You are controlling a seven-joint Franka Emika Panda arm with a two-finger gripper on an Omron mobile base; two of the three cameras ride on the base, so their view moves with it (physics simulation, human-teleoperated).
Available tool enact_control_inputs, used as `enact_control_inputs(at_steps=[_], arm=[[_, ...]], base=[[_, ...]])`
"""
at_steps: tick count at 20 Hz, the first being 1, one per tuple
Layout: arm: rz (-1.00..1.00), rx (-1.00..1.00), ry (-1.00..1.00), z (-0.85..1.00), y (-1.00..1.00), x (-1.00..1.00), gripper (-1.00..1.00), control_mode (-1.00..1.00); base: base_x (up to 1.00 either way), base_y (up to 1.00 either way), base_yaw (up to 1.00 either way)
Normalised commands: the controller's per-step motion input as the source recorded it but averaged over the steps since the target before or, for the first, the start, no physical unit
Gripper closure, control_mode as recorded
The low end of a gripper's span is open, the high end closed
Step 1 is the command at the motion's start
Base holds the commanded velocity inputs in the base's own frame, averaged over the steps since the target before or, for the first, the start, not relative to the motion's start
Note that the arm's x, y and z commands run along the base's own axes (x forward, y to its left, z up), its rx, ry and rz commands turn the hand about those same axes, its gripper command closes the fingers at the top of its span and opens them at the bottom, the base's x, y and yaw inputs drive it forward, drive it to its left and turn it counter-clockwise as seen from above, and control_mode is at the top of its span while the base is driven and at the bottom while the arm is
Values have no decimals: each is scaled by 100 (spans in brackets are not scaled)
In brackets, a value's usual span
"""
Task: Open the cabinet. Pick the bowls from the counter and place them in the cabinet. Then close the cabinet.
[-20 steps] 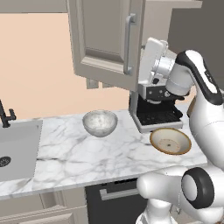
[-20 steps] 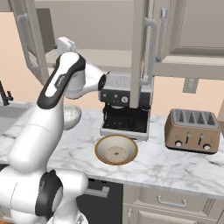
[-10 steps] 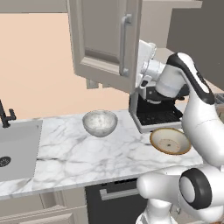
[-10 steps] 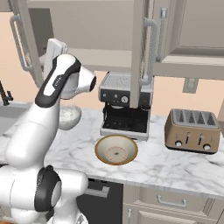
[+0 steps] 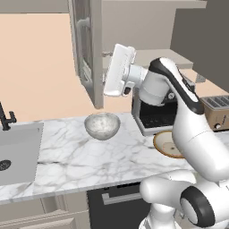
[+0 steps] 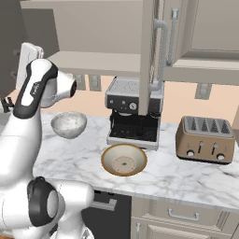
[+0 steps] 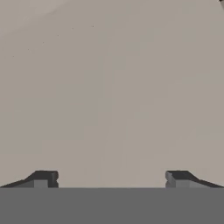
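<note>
The cabinet [image 5: 147, 27] stands with both doors swung out, and its inner shelf [image 6: 93, 63] is bare. My gripper [image 5: 108, 71] hovers high over the counter [image 5: 67, 156], just right of the edge-on left door [image 5: 91, 53]. In the hand view the gripper [image 7: 111, 179] is open and holds nothing, its fingertips [image 7: 41, 178] wide apart before a flat beige-grey panel. The grey-white marbled bowl [image 5: 102, 125] sits on the counter below the hand. Further right, the tan bowl [image 6: 123, 159] lies in front of the coffee machine, partly hidden by my arm in the left base view.
A steel coffee machine [image 6: 133, 116] stands against the wall under the cabinet, and a bronze toaster [image 6: 205, 139] sits to its right. The sink [image 5: 18, 152] with a black tap is at the counter's left end. The right door [image 6: 149, 46] juts out over the coffee machine.
The left cabinet door has swung from half open to edge-on. My hand has travelled left with it, from above the coffee machine to above the marbled bowl. Both bowls have stayed put.
</note>
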Motion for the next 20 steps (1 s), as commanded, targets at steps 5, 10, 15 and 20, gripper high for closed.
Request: enact_control_inputs(at_steps=[5, 10, 15, 20], arm=[[0, -1, 5, 0, 78, 11, -100, -100], [0, 0, -3, 0, -4, -36, -100, -100], [-7, 0, -9, 11, -74, -82, -100, -100], [-9, -4, 0, 9, -85, -72, -100, -100]], base=[[0, 0, 0], [0, 0, 0], [0, 0, 0], [0, 0, 0]])
